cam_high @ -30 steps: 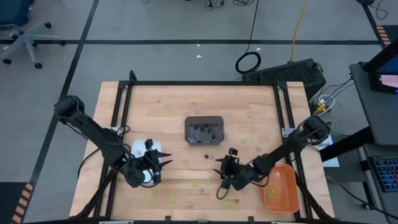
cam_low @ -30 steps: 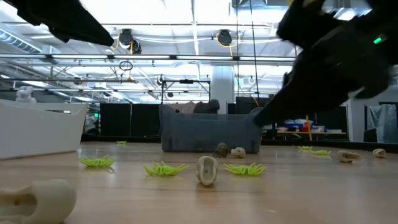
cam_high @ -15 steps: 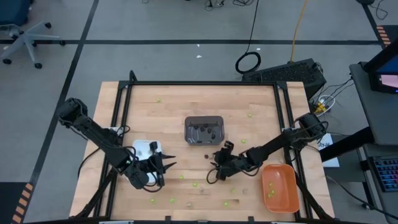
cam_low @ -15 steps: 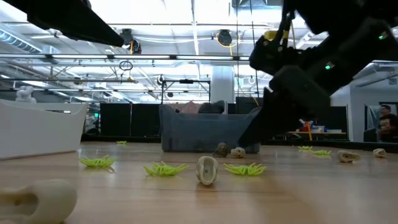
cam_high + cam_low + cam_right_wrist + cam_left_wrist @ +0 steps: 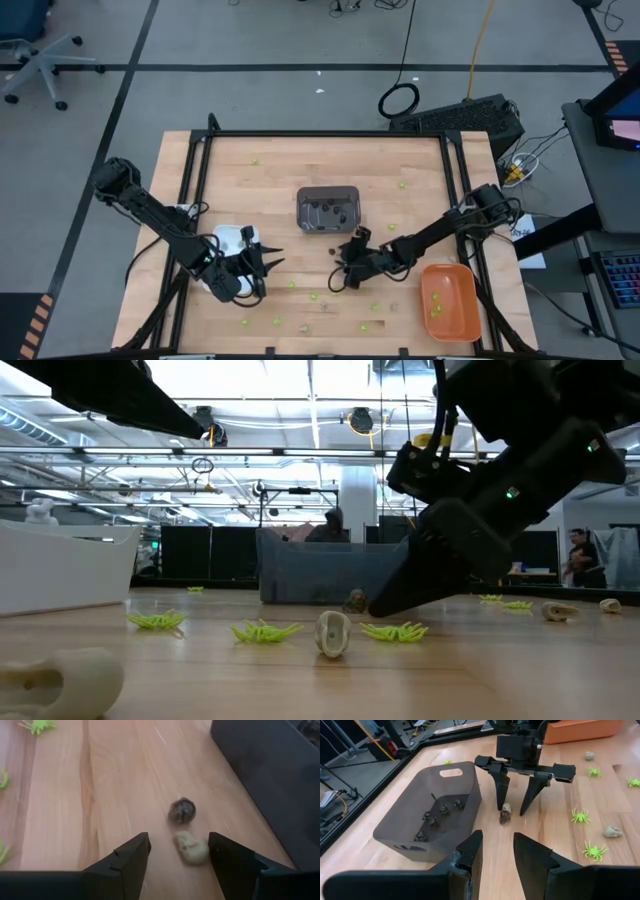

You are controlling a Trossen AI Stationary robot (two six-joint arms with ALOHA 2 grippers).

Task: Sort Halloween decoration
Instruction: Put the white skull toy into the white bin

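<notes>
My right gripper (image 5: 177, 852) is open and low over the table, just in front of the dark grey tray (image 5: 328, 208). Its fingers stand on either side of a pale tan trinket (image 5: 192, 850) with one against it. A dark trinket (image 5: 182, 811) lies just beyond, and the left wrist view shows this pair (image 5: 506, 813) between the right fingertips. My left gripper (image 5: 495, 860) is open and empty, hanging beside the white tray (image 5: 228, 240). Lime-green spiders (image 5: 580, 815) and another tan trinket (image 5: 611, 831) lie loose on the wood. Several dark trinkets (image 5: 435, 815) lie inside the grey tray.
The orange tray (image 5: 447, 300) at the near right holds a few green pieces. More green spiders (image 5: 265, 630) and a tan skull (image 5: 333, 632) are scattered along the table's near part. A black frame (image 5: 320, 135) borders the table.
My right gripper has shifted a little toward the table's left and far side, still near the grey tray's front. It has also sunk close to the tabletop and now straddles the tan trinket. The trinkets have not moved.
</notes>
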